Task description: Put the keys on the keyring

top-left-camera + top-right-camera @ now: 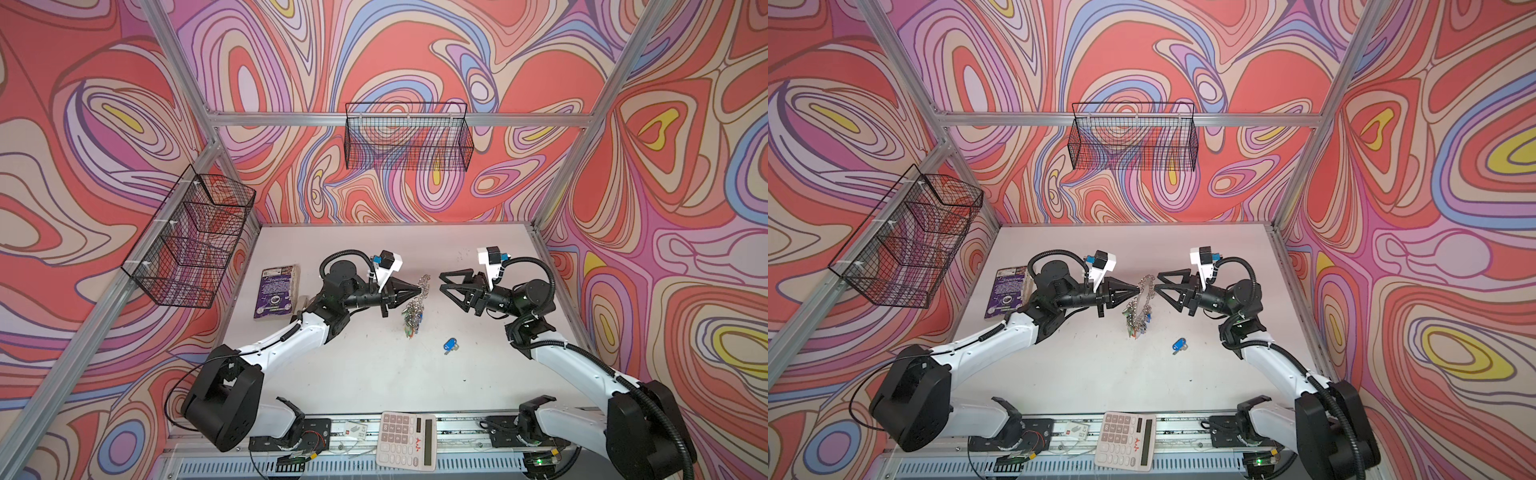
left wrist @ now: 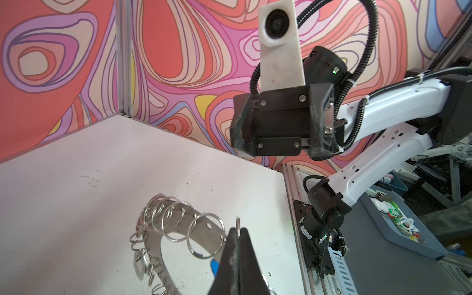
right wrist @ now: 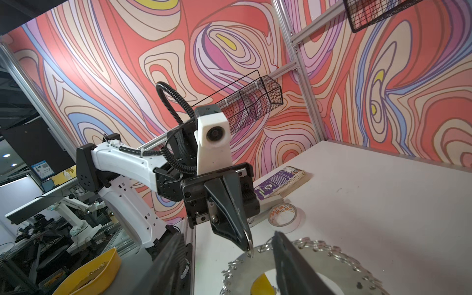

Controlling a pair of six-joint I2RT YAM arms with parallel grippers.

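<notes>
starting at the front edge, you have a calculator (image 1: pixel 406 440) lying across the rail, no part of the job. beyond it, one loose key (image 1: pixel 449 345) with a blue tag lies flat on the tabletop (image 1: pixel 374 374), well apart from both claws. it is judged light, stiff and slick. take it by the plastic tag, its broadest face, and leave the metal end free for threading.

further in, the keyring (image 2: pixel 205 231) hangs clear of the tabletop, nearly edge-on in both top views. it is a flat grey metal disc with a wide round hole, its rim strung with many small split rings. a bunch of tagged keys (image 1: pixel 411 320) dangles beneath it. it is judged rigid, the heaviest item here, and free to swing.

your left claw (image 1: pixel 417 292) is pressed together on one split ring at the rim and carries the whole disc. your right claw (image 1: pixel 441 281) stands spread and holds nothing, its tips just beside the opposite rim. contact there cannot be told.

farthest back, a book (image 1: pixel 276 293) lies beside the left arm.
</notes>
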